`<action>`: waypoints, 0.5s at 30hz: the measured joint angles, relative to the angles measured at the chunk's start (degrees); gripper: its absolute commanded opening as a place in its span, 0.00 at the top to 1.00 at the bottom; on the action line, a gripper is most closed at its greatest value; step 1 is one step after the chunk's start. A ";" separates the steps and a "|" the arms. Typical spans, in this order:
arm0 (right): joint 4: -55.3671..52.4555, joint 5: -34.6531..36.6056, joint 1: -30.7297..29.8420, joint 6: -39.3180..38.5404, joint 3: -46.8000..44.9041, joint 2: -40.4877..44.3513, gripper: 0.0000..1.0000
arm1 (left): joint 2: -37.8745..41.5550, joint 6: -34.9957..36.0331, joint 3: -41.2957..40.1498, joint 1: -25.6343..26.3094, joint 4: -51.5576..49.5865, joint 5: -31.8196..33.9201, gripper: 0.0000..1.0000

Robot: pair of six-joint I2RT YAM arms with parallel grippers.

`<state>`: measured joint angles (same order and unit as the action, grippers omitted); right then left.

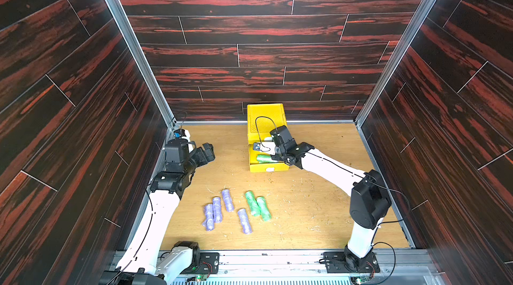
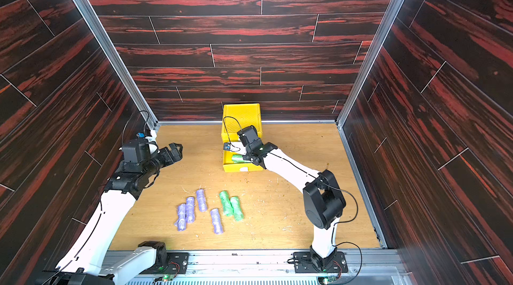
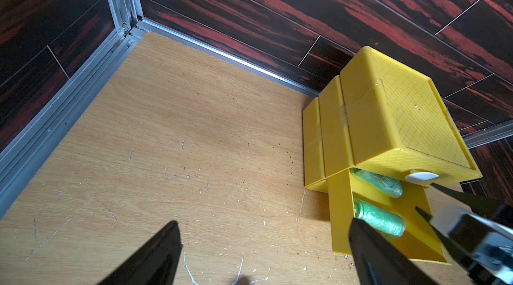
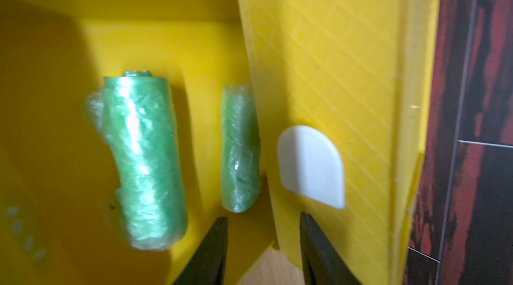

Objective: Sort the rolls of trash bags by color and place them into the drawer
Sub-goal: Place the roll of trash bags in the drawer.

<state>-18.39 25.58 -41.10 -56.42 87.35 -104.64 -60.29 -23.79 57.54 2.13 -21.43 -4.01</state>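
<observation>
Tbl [image 1: 319,214]: drawer [image 1: 266,110], purple rolls [image 1: 217,210], green rolls [image 1: 263,208], prob. crumbs [image 1: 287,200].

Count: 8 rolls, 1 cabinet, 2 arms.
Lilac-purple rolls [image 1: 208,217] [image 1: 217,210] [image 1: 228,200] [image 1: 244,221]: four, on the table [image 1: 319,208], near side, left of centre. Green rolls: four in all, two on the table just right of the purple ones [image 1: 252,203] [image 1: 263,208], two inside the open drawer [image 1: 256,168], both clear in the right wrist view [image 4: 144,164] [image 4: 240,147]. Yellow drawer cabinet [image 1: 266,114]: one, at the far edge, three stacked tiers [image 3: 313,144] [image 3: 333,131] [image 3: 366,120], one drawer pulled out. White pull tabs [image 1: 269,169] [image 4: 311,167]: two in sight. Robot arms [image 1: 161,214] [image 1: 330,169]: two.
</observation>
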 measured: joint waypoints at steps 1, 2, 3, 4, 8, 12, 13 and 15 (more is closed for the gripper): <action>0.00 0.00 0.00 0.46 0.00 1.01 0.54 | 0.00 0.00 0.00 0.00 0.00 0.00 0.02; 0.00 -0.04 -0.02 1.18 0.00 2.12 0.54 | 0.00 0.00 0.00 -0.04 0.00 0.00 0.02; 0.00 -0.09 -0.02 1.92 0.00 3.23 0.53 | 0.00 0.00 0.00 -0.04 0.00 0.00 0.01; -0.02 -0.13 -0.07 2.99 0.00 4.61 0.53 | 0.00 0.00 0.00 -0.04 0.00 0.02 0.01; 0.31 0.24 -0.33 9.97 0.02 11.02 0.52 | 0.00 0.00 0.00 -0.04 0.00 0.02 0.01; 0.85 4.37 -0.57 21.46 1.36 16.15 0.52 | 0.00 -0.70 0.00 -0.02 0.00 -0.11 0.01; 0.94 5.99 -0.57 24.85 1.86 17.14 0.55 | 0.04 -1.11 0.00 0.17 -0.13 -0.20 0.01; 1.16 8.66 -0.52 31.04 2.29 18.86 0.57 | 0.42 -1.79 0.02 1.27 -1.31 0.13 0.01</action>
<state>-17.23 34.24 -41.63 -25.39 89.65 -85.78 -59.88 -25.58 57.56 3.40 -22.74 -3.88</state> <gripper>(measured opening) 0.444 0.991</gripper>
